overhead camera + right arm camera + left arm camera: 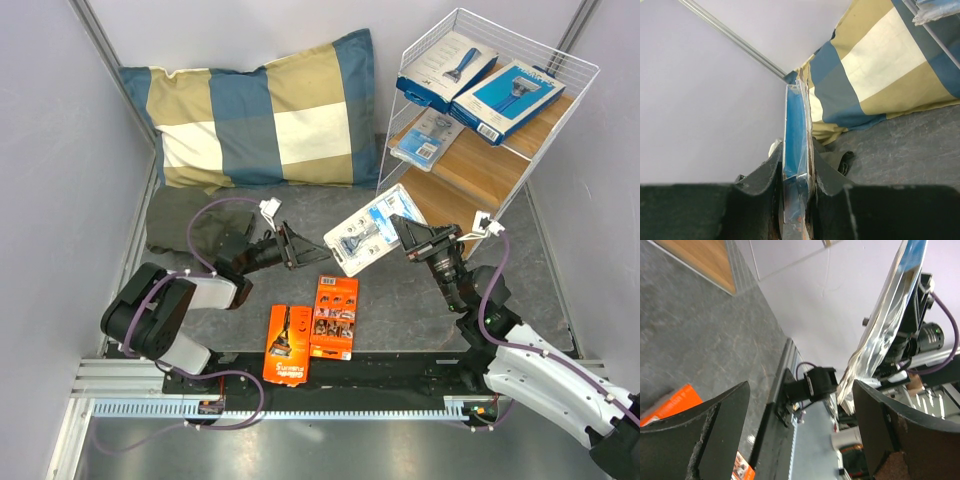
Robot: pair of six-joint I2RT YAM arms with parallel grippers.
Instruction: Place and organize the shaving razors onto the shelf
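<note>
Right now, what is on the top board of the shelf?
On the shelf's top board lie two blue razor boxes, the left one and the right one, side by side. Anything under them is hidden.

A clear blister razor pack is held above the grey table by the right gripper, which is clamped on the pack's right edge. The left gripper is seen just beside the pack's other end with its fingers spread; contact cannot be told. An orange razor card and a second orange card are laid touching near the arms' bases. On the white wire shelf at the far right, two blue razor boxes are set side by side on the top board, and another blister pack lies on the board below. A blue-and-tan checked pillow is propped at the back, with a dark green cloth before it.
</note>
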